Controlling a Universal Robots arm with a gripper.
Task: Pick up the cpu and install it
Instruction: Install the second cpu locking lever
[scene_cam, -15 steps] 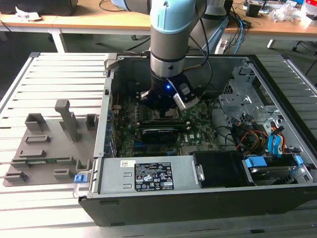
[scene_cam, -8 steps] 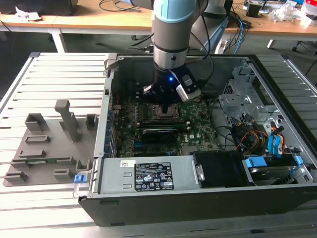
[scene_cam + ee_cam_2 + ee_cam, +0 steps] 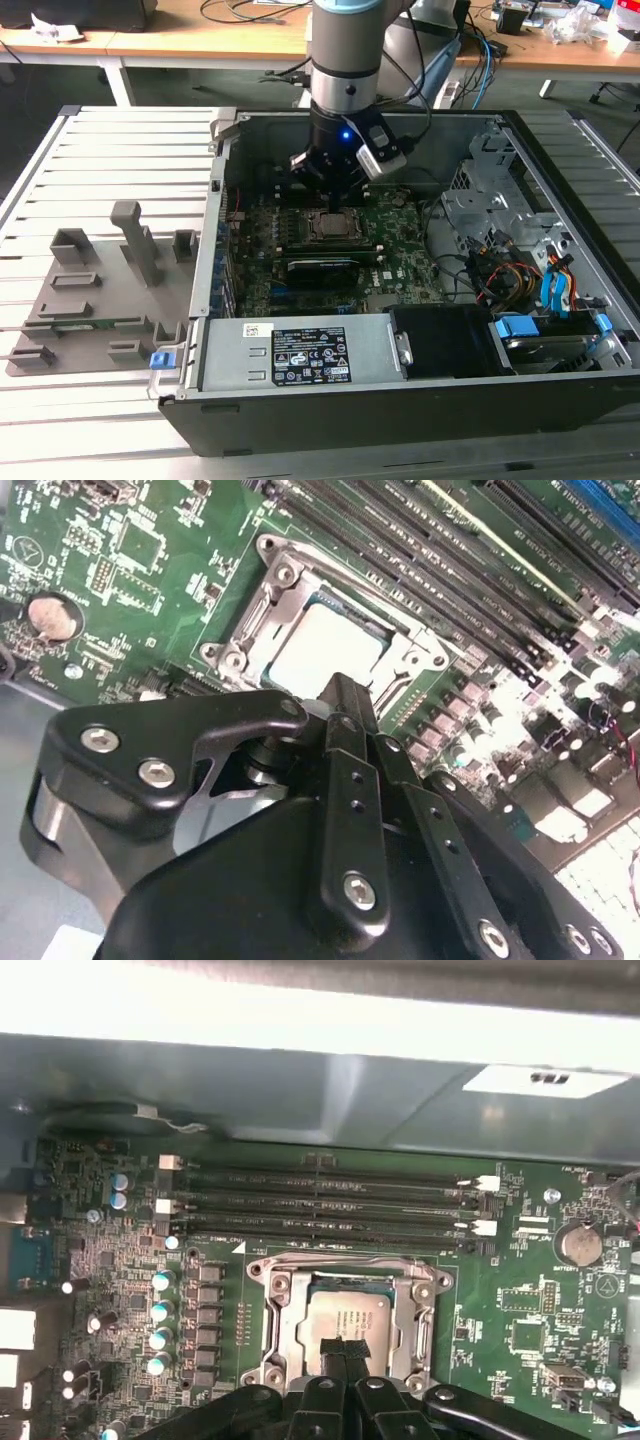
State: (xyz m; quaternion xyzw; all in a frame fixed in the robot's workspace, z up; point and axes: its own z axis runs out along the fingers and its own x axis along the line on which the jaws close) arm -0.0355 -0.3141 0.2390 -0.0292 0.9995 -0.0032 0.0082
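- We see the cpu [image 3: 347,1317] lying flat inside the metal socket frame [image 3: 285,1312] on the green motherboard [image 3: 520,1300], its silver-grey top facing up; in the second wrist view it [image 3: 325,648] sits the same way, framed by the bracket.
- Our gripper [image 3: 345,1352] hangs just over the near edge of the chip, and in the first wrist view its fingertips [image 3: 343,1348] look pressed together, with nothing pinched between them.
- In the exterior view the gripper [image 3: 328,192] stands directly above the socket, inside the open computer case [image 3: 520,410].
- We cannot tell whether the tips touch the chip's lid or hover just above it.
- We judge the chip light, stiff and thin, with a smooth metal lid that would slip under a careless pinch.
- Its underside contacts and the socket pins are likely delicate, so we would take it by two opposite edges, level, never tilted.
- The memory slots [image 3: 330,1205] run just beside the socket, one holding a memory stick.
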